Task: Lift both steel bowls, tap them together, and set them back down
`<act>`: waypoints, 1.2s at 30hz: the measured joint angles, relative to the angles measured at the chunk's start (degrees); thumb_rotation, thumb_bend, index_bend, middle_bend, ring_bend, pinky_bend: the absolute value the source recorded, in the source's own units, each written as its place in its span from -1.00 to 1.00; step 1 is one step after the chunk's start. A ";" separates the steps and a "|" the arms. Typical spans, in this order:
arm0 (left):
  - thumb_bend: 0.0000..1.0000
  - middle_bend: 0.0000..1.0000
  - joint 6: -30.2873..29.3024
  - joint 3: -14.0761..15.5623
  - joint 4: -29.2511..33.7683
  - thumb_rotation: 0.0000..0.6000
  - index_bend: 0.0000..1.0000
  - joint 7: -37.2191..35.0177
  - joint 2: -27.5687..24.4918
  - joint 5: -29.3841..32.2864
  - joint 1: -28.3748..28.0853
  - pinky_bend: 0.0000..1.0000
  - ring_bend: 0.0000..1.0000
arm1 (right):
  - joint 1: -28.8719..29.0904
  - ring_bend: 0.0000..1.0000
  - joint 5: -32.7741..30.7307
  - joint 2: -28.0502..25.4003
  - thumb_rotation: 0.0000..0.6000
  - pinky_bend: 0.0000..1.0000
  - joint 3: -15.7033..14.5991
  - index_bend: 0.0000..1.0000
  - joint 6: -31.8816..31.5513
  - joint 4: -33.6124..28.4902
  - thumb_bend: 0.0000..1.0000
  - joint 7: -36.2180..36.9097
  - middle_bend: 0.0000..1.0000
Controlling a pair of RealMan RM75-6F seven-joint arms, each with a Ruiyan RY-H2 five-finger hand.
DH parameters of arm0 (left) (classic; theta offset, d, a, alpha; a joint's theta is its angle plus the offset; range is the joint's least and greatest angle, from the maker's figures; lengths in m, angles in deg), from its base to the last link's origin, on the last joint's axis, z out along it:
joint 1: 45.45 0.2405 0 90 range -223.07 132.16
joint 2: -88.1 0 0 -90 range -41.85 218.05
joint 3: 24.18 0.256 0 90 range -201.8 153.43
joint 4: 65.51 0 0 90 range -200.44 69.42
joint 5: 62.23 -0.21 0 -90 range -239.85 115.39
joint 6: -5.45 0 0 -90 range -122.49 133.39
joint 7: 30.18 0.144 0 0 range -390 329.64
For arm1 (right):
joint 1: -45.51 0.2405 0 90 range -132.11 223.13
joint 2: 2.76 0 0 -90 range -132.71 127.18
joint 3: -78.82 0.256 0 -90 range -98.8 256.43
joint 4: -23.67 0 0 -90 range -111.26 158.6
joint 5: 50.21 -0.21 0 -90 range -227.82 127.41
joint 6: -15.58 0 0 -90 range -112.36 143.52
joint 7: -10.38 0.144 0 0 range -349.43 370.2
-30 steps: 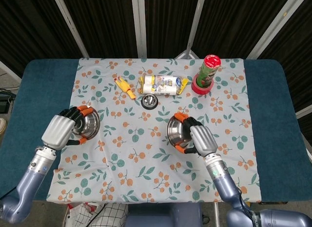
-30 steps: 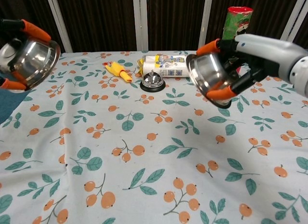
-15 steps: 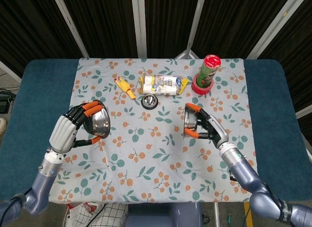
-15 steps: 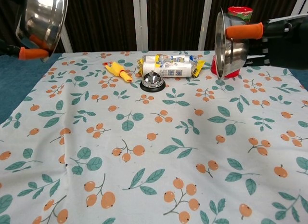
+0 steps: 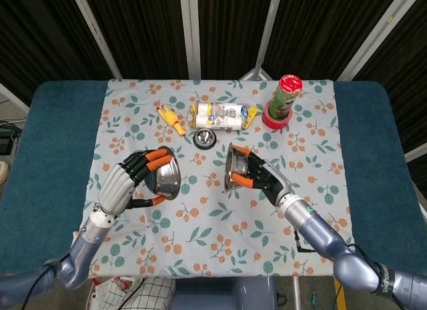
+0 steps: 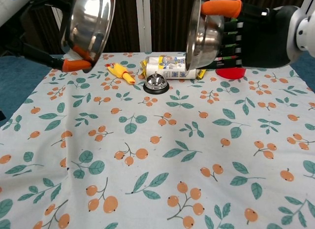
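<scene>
My left hand (image 5: 127,183) (image 6: 44,39) holds one steel bowl (image 5: 165,177) (image 6: 87,22) up in the air, tipped on its side with the mouth facing right. My right hand (image 5: 261,179) (image 6: 256,32) holds the second steel bowl (image 5: 233,169) (image 6: 203,34) aloft, also on edge, its mouth facing left. The two bowls face each other over the middle of the table with a clear gap between them. Orange fingertips wrap each rim.
At the back of the floral cloth (image 5: 220,217) lie a yellow toy chicken (image 5: 169,119), a snack packet (image 5: 223,115), a call bell (image 5: 205,138) (image 6: 156,83) and a red-capped tube (image 5: 283,100) standing in a red tape ring. Blue table edges flank the cloth.
Both hands have lifted their bowls higher and swung them inward toward the table's centre, tipping them on edge so the mouths face each other; the gap between the bowls has narrowed.
</scene>
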 measured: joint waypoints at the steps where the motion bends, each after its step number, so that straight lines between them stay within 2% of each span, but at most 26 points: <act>1: 0.24 0.47 0.22 0.03 0.08 1.00 0.25 1.07 0.24 -0.34 -0.34 0.50 0.13 | 0.70 0.76 -0.95 0.24 1.00 1.00 -0.27 1.00 -0.76 -0.78 -0.31 -0.54 0.63; 5: 0.24 0.47 1.66 0.23 1.28 1.00 0.25 5.94 1.25 -1.95 -1.99 0.50 0.13 | 3.31 0.76 -4.18 2.28 1.00 1.00 -1.65 1.00 -4.78 -4.77 -0.29 -2.77 0.63; 11: 0.24 0.47 2.31 0.82 1.57 1.00 0.26 9.50 2.25 -3.64 -3.08 0.50 0.13 | 5.93 0.76 -6.18 4.83 1.00 1.00 -2.73 1.00 -8.43 -8.63 -0.29 -5.31 0.63; 23: 0.24 0.47 0.92 1.29 0.58 1.00 0.26 8.85 3.71 -4.86 -3.98 0.51 0.14 | 8.75 0.76 -10.19 7.12 1.00 1.00 -3.03 1.00 -15.99 -12.58 -0.29 -9.81 0.63; 30: 0.24 0.48 -0.34 1.56 3.67 1.00 0.27 9.89 0.41 -5.62 -3.54 0.51 0.14 | 6.58 0.76 -10.47 4.17 1.00 1.00 -2.44 1.00 -13.27 -9.91 -0.29 -8.67 0.63; 36: 0.24 0.48 -0.71 1.44 7.44 1.00 0.27 11.61 -3.07 -6.04 -3.14 0.51 0.15 | 4.15 0.76 -9.71 2.09 1.00 1.00 -1.95 1.00 -7.75 -5.28 -0.29 -6.12 0.63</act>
